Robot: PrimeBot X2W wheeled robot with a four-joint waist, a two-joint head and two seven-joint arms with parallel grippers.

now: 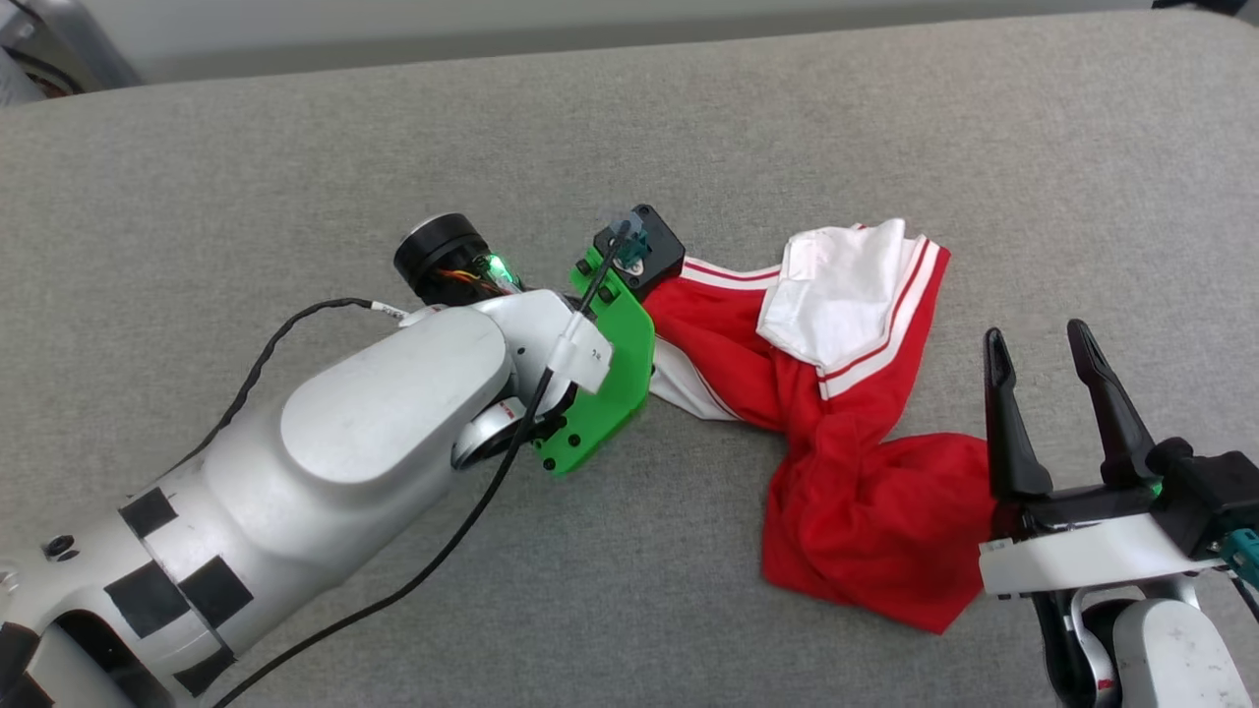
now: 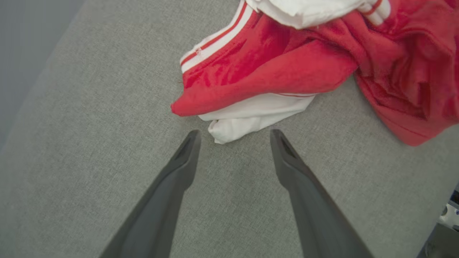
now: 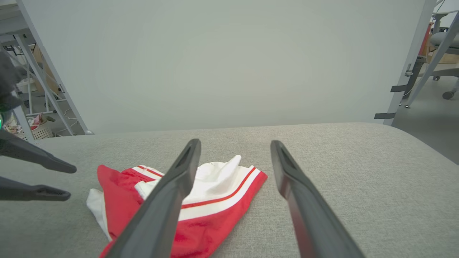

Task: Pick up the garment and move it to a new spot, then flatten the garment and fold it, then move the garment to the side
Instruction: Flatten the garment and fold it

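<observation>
Ok, quick pass. garment = crumpled heap on grey padded surface, right of centre in head view, lying betw. the two arms. Not spread, not folded. White sleeve w/ red-white stripe trim sits on top at the far end; red body bunched and twisted at the near end. A 2nd white bit pokes out from under the red at the heap's left edge.

left gripper: fingers apart, nothing betw. them. Tips are just short of that white bit at the garment's left edge; contact w/ fabric can't tell. In head view the L forearm reaches in from near-left, green bracket at the wrist covers the fingers, black cable runs along the arm.

right gripper: near-right, fingers apart, empty, pointing to the far side. Its base sits just beside the red bunch's near-right edge; touching or not, can't tell. R wrist view looks low across the surface: garment lies left of and behind its left finger, pale wall beyond, office chair far right.
</observation>
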